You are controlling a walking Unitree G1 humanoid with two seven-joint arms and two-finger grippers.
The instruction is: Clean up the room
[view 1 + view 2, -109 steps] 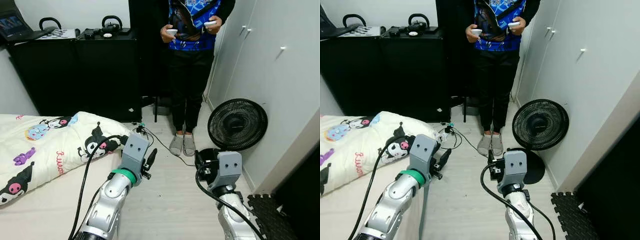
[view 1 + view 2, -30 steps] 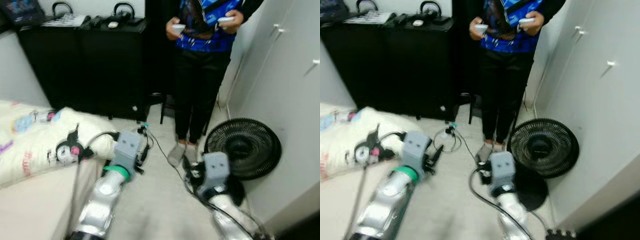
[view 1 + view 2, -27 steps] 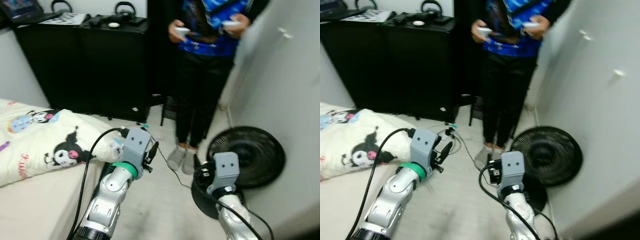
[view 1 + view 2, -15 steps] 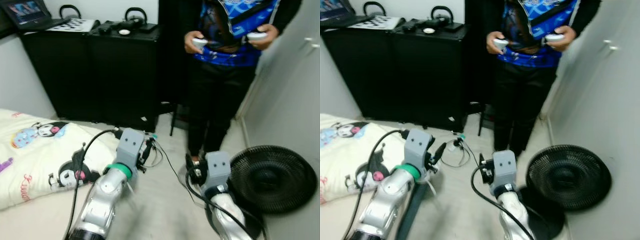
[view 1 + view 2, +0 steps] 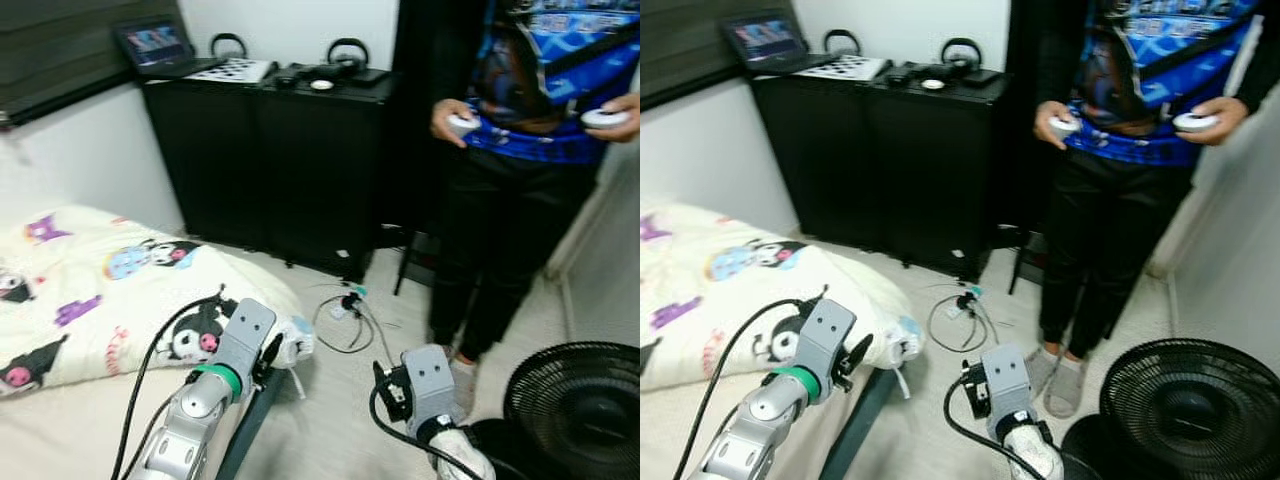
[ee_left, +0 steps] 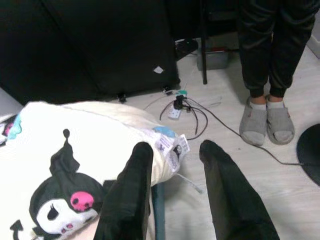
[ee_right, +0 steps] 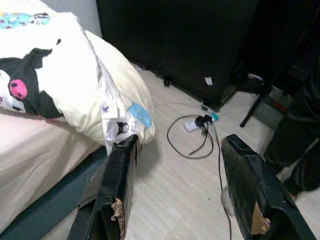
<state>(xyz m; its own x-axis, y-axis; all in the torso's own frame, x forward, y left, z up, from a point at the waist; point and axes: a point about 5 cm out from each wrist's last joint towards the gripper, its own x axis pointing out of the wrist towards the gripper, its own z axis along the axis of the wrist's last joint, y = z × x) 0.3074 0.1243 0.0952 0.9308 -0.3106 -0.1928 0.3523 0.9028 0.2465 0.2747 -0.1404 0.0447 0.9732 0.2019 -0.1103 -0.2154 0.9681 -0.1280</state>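
Even indoor light, head views slightly motion-blurred, wrist views sharper, black cabinets (image 5: 300,160) swallowing detail.

Person (image 5: 520,180) standing next to the black cabinet (image 5: 290,170), controllers in hand, laptop (image 5: 165,48) on top of it, black fan (image 5: 1195,400) near their slippers.

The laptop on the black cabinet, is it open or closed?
Open. The laptop on the black cabinet has its lid raised, and the screen glows with a picture.
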